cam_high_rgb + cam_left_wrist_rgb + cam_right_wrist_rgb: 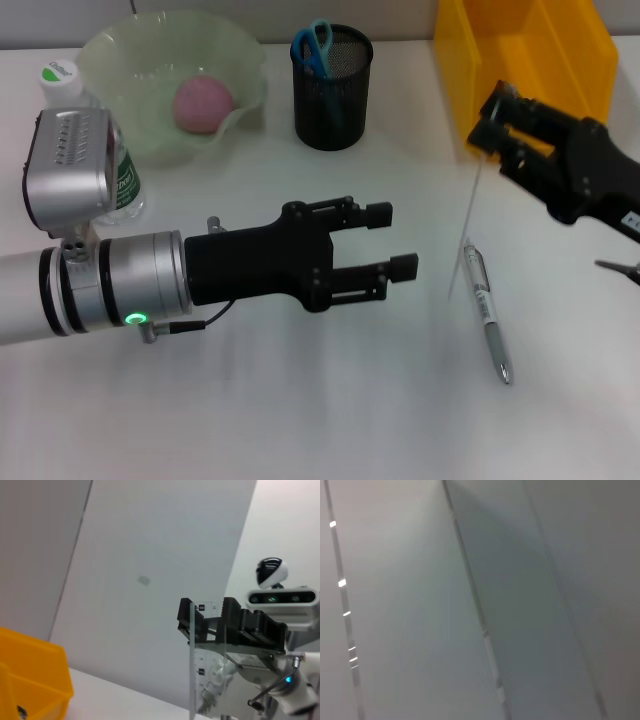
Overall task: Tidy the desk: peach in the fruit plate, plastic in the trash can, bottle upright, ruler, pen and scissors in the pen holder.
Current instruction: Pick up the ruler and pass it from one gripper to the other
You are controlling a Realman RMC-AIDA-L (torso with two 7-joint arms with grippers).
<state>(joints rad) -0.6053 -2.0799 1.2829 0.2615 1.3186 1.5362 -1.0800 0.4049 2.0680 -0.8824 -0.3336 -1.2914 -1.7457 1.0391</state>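
My right gripper [489, 124] is shut on the transparent ruler [468, 225] and holds it on edge above the desk [300, 400], beside the yellow trash can [530, 60]. The left wrist view shows this gripper [210, 625] with the ruler [207, 680] hanging from it. My left gripper [392, 240] is open and empty over the middle of the desk. The pen [487, 312] lies under the ruler. The peach [204, 103] sits in the fruit plate [120, 45]. The scissors [315, 45] stand in the pen holder [333, 95]. The bottle [65, 80] stands upright behind my left wrist.
A small dark scrap [20, 711] shows inside the yellow bin [35, 680] in the left wrist view. A dark thin part [618, 268] pokes in at the right edge of the head view. The right wrist view shows only grey surfaces.
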